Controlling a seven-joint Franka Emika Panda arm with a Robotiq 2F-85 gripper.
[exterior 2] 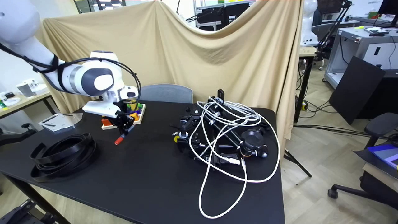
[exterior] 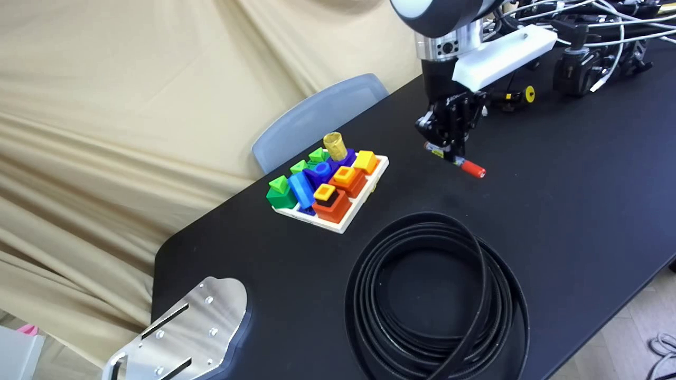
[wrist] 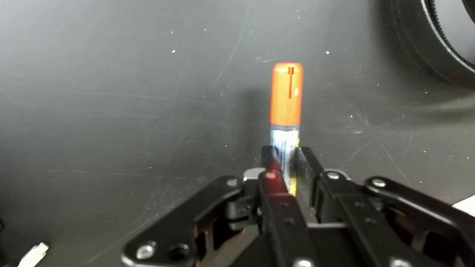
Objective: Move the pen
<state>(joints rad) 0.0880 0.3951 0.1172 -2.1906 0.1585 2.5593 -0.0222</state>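
The pen (exterior: 472,168) has a red cap and a labelled body with blue, white and yellow. In an exterior view it lies across my gripper (exterior: 453,153), cap end sticking out and tilted slightly down. It also shows in an exterior view (exterior 2: 119,140), below my gripper (exterior 2: 125,130). In the wrist view the orange-red cap (wrist: 286,94) points away from my gripper (wrist: 285,159), whose fingers are shut on the pen's body. The pen's shadow falls apart from it on the black table, so it appears held a little above the surface. Part of its body is hidden between the fingers.
A black cable coil (exterior: 364,295) lies near the table's front edge. A shape-block board (exterior: 343,224) stands by the far edge near a grey chair (exterior: 322,119). A metal plate (exterior: 211,311) lies at one end. Black camera gear (exterior 2: 252,140) with white cables (exterior 2: 203,193) covers the other end.
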